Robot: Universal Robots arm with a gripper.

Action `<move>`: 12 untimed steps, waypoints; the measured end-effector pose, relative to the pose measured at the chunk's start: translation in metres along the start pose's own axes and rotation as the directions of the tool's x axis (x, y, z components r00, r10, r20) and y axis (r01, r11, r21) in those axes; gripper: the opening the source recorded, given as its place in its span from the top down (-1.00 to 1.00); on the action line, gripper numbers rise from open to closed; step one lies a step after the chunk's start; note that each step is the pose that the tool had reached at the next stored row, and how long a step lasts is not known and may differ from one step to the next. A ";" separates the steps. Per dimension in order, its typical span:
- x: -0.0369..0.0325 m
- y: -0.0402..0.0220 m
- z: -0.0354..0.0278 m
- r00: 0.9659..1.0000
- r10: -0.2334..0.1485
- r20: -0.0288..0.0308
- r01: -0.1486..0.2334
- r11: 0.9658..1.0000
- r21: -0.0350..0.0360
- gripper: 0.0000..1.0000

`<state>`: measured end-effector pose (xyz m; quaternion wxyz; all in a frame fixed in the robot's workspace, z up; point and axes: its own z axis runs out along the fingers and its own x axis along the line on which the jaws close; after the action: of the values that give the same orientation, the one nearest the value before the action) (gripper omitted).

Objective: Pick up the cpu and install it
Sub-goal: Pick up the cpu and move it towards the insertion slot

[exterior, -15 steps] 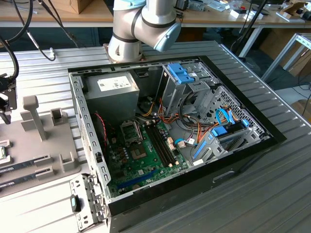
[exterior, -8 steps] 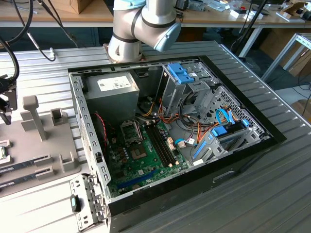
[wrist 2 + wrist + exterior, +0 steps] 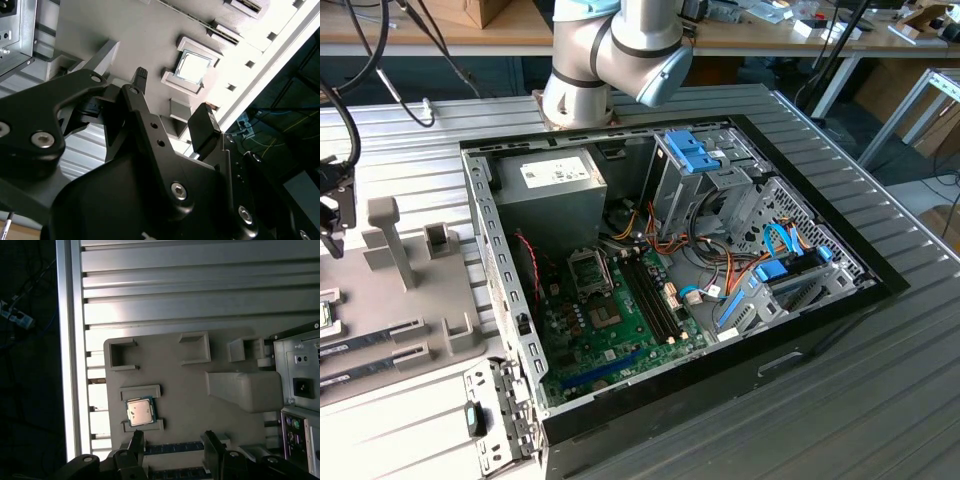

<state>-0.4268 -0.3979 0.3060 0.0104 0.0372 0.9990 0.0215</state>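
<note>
Lying flat, silver top up: cpu, seated between two lipped brackets of grey fixture on slatted tabletop, with open computer case beside the fixture. Jaws: spread wide, empty, hanging above fixture, seemingly not centred over chip, touching nothing. Likely faults: closing off-centre and shoving chip against a bracket lip; gripping a lip instead of chip edges; tilting chip on lift, letting it slip.

Open air lies between the cpu and the pincer; low holder lips hug two cpu sides, a tall grey post stands near it
</note>
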 end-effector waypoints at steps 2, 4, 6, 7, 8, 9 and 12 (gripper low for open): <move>0.0000 0.0000 0.0004 1.000 0.000 0.000 0.000 1.000 0.000 -0.20; 0.0000 0.0000 0.0010 1.000 0.000 0.000 0.000 1.000 0.000 -0.20; 0.0000 -0.0001 0.0017 1.000 0.000 0.000 0.000 1.000 0.000 -0.20; 0.0000 -0.0001 0.0020 1.000 0.000 0.000 0.000 1.000 0.000 -0.20; 0.0000 -0.0001 0.0022 1.000 0.000 0.000 0.000 1.000 0.000 -0.20; 0.0000 -0.0001 0.0025 1.000 0.000 0.000 0.000 1.000 0.000 -0.20; 0.0001 -0.0001 0.0031 1.000 0.000 0.000 0.000 1.000 0.000 -0.20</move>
<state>-0.4268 -0.3979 0.3029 0.0104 0.0372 0.9990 0.0215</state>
